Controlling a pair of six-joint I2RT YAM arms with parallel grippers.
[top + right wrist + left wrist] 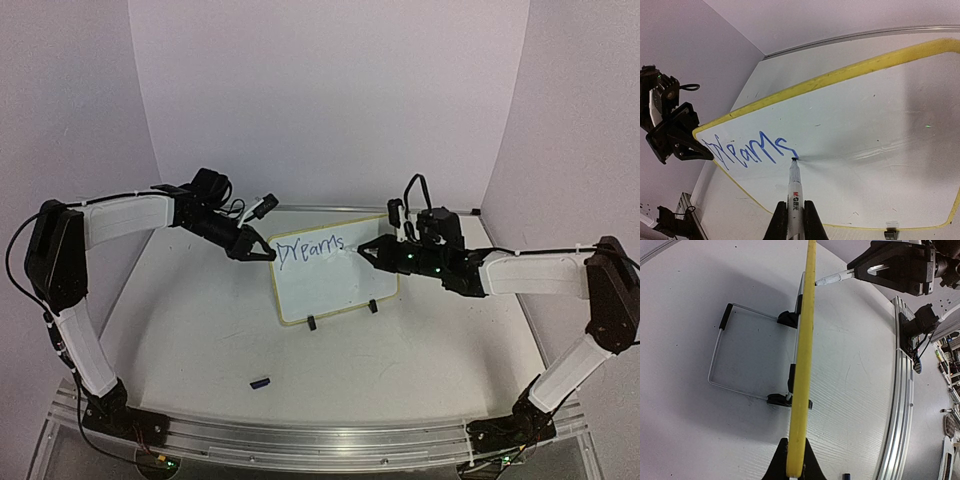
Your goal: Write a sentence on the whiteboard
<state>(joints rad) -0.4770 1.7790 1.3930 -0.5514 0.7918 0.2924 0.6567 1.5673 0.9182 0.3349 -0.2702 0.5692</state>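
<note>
The whiteboard (335, 280) stands propped on two black clip feet mid-table, its yellow frame edge-on in the left wrist view (804, 365). My left gripper (262, 253) is shut on the board's upper left corner (795, 465). In blue script, "Dreams" (747, 150) runs along the top of the board (865, 140); it is all of the sentence that shows. My right gripper (791, 220) is shut on a white marker (794, 197), whose tip touches the board at the end of the "s". From above, that gripper (366, 251) sits at the board's upper right.
A small dark marker cap (260, 381) lies on the table in front of the board. A wire stand (727, 355) props the board from behind. An aluminium rail (300, 440) runs along the near edge between the arm bases. White walls enclose the back and sides.
</note>
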